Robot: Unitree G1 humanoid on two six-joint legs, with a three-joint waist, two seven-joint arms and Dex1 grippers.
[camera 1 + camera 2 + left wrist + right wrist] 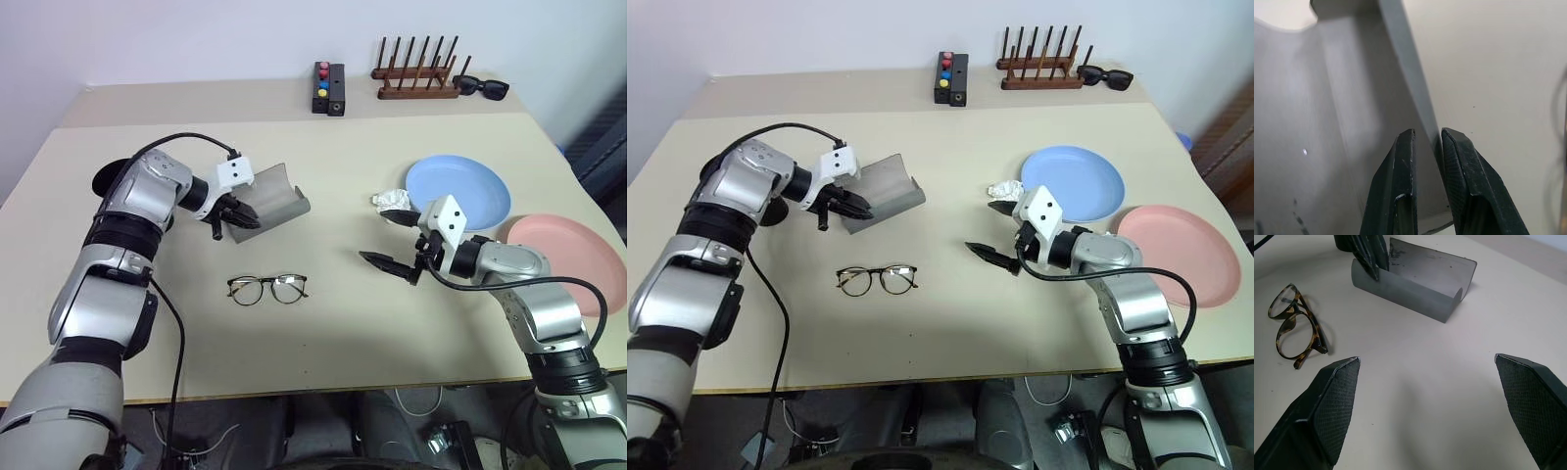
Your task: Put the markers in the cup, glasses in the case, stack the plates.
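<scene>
The grey case (277, 196) lies open on the table's left half. My left gripper (238, 214) is slightly open around the case's near wall (1415, 98), one finger on each side of the edge. The glasses (267, 288) lie flat on the table in front of the case, apart from both grippers. My right gripper (388, 239) hovers open and empty right of centre, pointing toward the glasses (1295, 323). The light blue plate (470, 186) and the pink plate (573, 257) lie side by side at the right. The black cup (106, 180) is mostly hidden behind my left arm. The markers are out of view.
A crumpled white scrap (392, 201) lies at the blue plate's left edge, just beyond my right gripper. At the back stand a black box with coloured buttons (328, 86), a wooden rack (419, 76) and black sunglasses (480, 87). Bare tabletop (343, 323) stretches in front of the glasses.
</scene>
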